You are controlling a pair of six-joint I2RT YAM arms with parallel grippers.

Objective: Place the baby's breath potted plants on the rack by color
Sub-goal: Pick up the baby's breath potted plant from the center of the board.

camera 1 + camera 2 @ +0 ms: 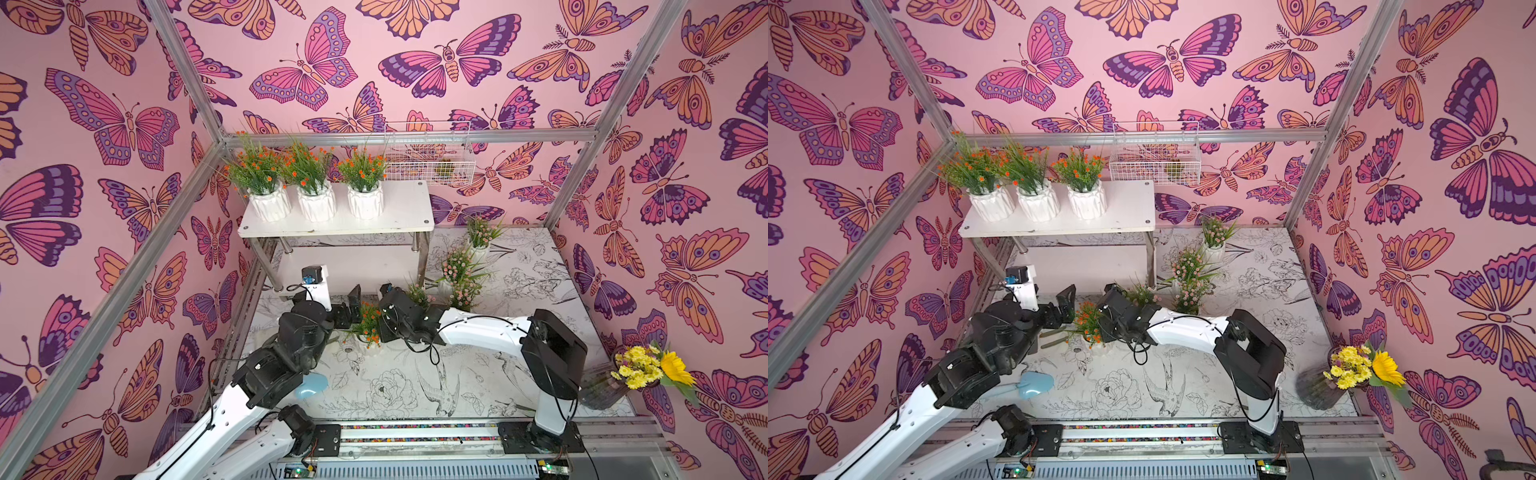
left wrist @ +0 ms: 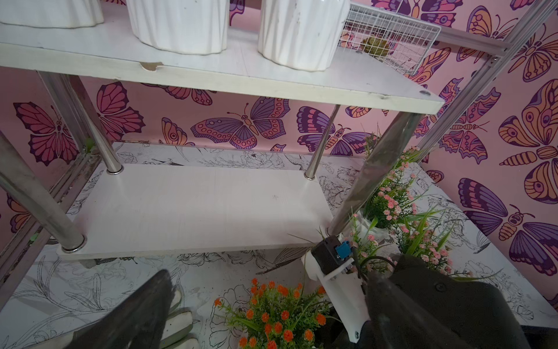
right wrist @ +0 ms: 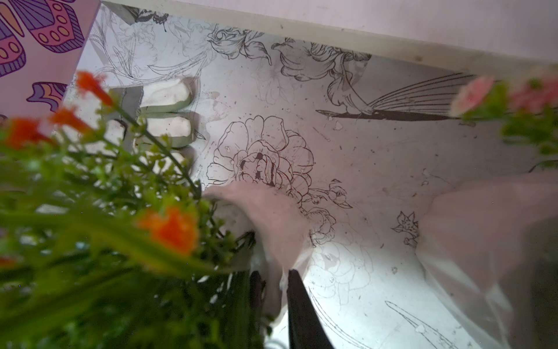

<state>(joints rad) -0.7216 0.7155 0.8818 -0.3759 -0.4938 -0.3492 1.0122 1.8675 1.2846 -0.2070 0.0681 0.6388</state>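
Three orange baby's breath potted plants (image 1: pixel 307 166) stand in a row on the top tier of the white rack (image 1: pixel 403 208); its lower tier (image 2: pixel 196 205) is bare. Another orange baby's breath plant (image 1: pixel 368 322) (image 1: pixel 1089 322) is on the table in front of the rack. My right gripper (image 3: pixel 273 275) is still slightly open astride the rim of its white pot (image 3: pixel 265 217). My left gripper (image 2: pixel 268 281) (image 1: pixel 351 305) hangs open just left of this plant, which lies between and below its fingers. Several pink baby's breath plants (image 1: pixel 457 266) (image 1: pixel 1187 264) cluster right of the rack.
A white wire basket (image 1: pixel 428 153) hangs on the back rail beside the rack's top. A vase of yellow flowers with a sunflower (image 1: pixel 640 370) stands at the right front. A light blue object (image 1: pixel 309 384) and white-green pieces (image 2: pixel 181 320) lie near the left arm.
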